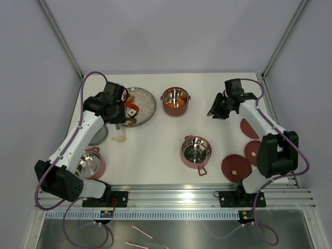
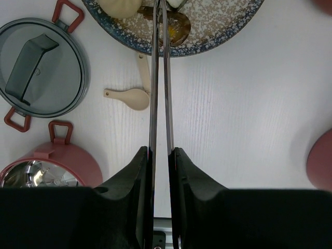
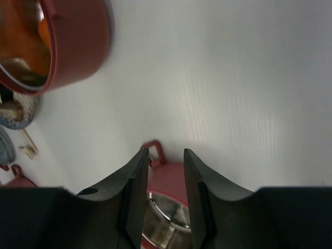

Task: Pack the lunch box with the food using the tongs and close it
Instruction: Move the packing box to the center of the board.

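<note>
My left gripper (image 1: 118,115) (image 2: 160,150) is shut on the tongs (image 2: 160,78). Their thin silvery arms reach up over the grey speckled plate (image 1: 148,101) (image 2: 223,26). The tips lie close together by a brown piece of food (image 2: 177,27). Red and orange food (image 1: 132,108) lies on the plate's left part. One lunch box tier (image 1: 175,101) (image 3: 62,46) holds orange food. A second tier (image 1: 196,150) (image 3: 168,179) shows a bare steel inside. A third tier (image 1: 92,163) (image 2: 57,166) sits by the left arm. My right gripper (image 1: 215,110) (image 3: 165,151) hangs open above the table, with nothing between its fingers.
Three flat red lids (image 1: 236,167) lie at the right near the right arm's base. A grey lid with red loop handles (image 2: 41,67) (image 1: 98,135) and a small beige spoon (image 2: 128,97) lie left of the plate. Metal frame posts stand at the back corners.
</note>
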`<state>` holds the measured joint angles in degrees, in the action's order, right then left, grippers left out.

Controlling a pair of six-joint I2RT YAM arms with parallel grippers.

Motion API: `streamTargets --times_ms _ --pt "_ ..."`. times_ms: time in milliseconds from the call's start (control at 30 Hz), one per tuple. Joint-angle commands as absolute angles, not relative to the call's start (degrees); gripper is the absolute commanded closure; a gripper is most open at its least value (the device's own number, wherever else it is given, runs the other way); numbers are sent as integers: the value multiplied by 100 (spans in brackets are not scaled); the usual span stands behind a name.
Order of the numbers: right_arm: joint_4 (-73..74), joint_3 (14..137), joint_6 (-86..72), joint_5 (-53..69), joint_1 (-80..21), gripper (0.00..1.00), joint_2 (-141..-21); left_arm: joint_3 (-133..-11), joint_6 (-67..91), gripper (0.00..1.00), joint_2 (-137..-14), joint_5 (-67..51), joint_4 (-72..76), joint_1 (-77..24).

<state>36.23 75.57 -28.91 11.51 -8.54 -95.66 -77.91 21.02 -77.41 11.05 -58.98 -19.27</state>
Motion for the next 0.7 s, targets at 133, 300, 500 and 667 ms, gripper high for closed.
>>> streamTargets --times_ms 133,300,500,667 --pt "4762 6077 -3662 107 -1802 58 -7168 -8235 2039 76 -7524 1371 -5915 -1837" --pt "5764 5476 -4429 -843 -1819 59 -6285 -8349 2021 76 -7541 1318 -5880 -1828" --pt "6003 4782 -5036 -782 -1872 64 -6460 -8543 1951 76 -7585 1318 -5941 -1828" --pt "5117 4430 -5036 -108 -2274 64 -6907 -8464 1969 76 -7576 1301 -5889 -1819"
